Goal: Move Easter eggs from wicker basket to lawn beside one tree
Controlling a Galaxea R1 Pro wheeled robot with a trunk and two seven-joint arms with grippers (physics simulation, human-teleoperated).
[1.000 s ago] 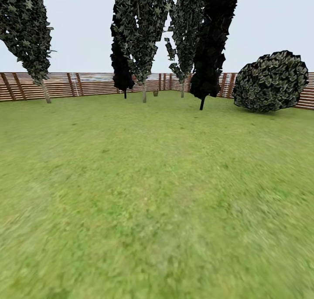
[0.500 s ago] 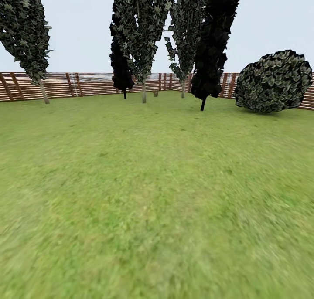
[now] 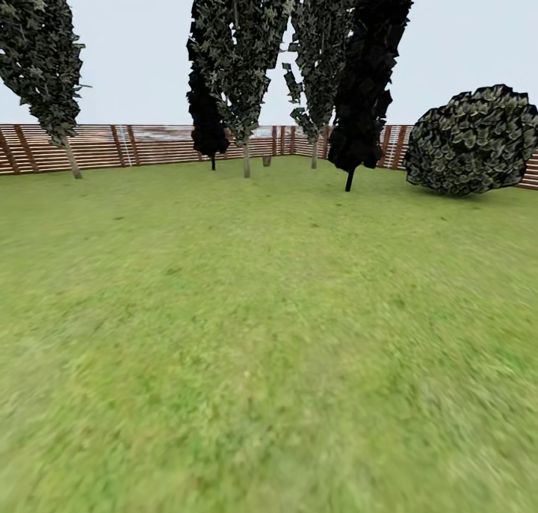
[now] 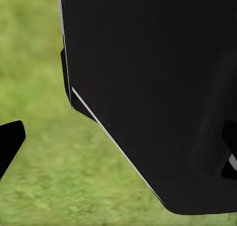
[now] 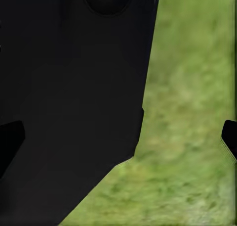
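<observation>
on the lawn [image 3: 269, 333], trees [image 3: 243, 64], no writing.

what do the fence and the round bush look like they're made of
The fence looks like wood: reddish-brown horizontal slats with gaps between them, fixed to darker upright posts, matte finish. The bush looks like dense foliage: a rounded mass of dark, blocky leaf patches with paler green faces, flat and unglossy. Both are simulator renders, so that is only their look.

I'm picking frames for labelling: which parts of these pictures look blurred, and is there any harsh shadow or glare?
Head view: near lawn smeared, sharper toward the trees and fence; flat even light, no cast shadows or glare. Left wrist view: grass soft behind a dark robot part. Right wrist view: grass equally soft.
</observation>
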